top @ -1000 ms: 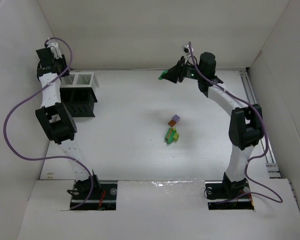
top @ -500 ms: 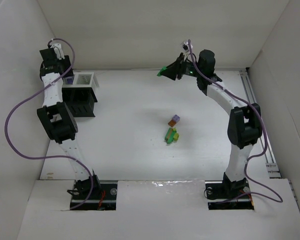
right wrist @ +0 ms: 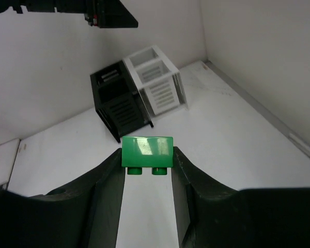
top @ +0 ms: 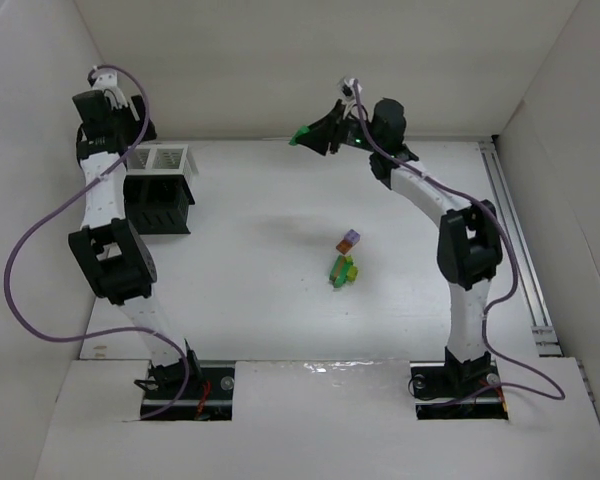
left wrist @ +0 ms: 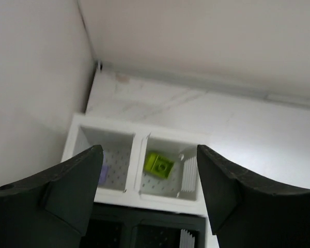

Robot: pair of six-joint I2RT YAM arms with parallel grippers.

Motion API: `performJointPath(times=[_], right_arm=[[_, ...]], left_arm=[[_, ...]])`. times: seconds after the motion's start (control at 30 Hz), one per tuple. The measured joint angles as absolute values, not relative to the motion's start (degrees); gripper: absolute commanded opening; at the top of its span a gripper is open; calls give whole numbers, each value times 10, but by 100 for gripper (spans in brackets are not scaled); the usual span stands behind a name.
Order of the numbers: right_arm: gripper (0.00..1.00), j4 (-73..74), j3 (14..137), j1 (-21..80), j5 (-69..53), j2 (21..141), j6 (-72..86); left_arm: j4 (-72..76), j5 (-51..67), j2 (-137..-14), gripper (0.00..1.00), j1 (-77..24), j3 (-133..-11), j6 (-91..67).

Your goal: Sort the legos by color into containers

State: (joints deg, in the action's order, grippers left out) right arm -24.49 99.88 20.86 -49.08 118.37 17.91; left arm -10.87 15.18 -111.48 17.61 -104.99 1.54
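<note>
the right gripper (right wrist: 147, 161) is closed on a green brick (right wrist: 147, 151), pinching it across its two end faces at the very fingertips, studs pointing down, held high over the far side of the table (top: 260, 270) and well apart from the rack (top: 160, 200). the left gripper (left wrist: 149, 155) hangs above that rack with jaws spread wide and nothing between them; below it a yellow-green brick (left wrist: 158, 164) lies in one white compartment and a lilac brick (left wrist: 102, 174), half hidden by a finger, in the one beside it. the loose legos (top: 345, 262) sit bunched mid-table. these bricks look light, rigid and glossy, so likely slippery: flat opposite sides, not the studs, seem the safest hold, and a tip-only pinch may let one twist.
</note>
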Motion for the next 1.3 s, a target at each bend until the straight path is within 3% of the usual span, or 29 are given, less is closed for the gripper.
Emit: performJointPath(times=[0.33,0.57,0.67,0.83,1.03,1.3], right_arm=[[0,-339,1239,331,-438,1388,238],[0,-379,1300,400,-361,1464,244],[0,-395,1300,414,-348,1468,253],[0,-433,1268,409,-348,1452,263],[0,-421,1206,361,-445,1383,324],[0,-525,1156,292,-625,1284,473]], left_arm=[[-17,157,-875,86,154,-1015,-40],[-2,127,-727,90,169,-894,-42],[-23,147,-697,84,183,-854,-31],[-116,321,-697,72,185,-837,70],[-268,582,-768,75,205,-848,221],[-375,736,-844,76,169,-864,335]])
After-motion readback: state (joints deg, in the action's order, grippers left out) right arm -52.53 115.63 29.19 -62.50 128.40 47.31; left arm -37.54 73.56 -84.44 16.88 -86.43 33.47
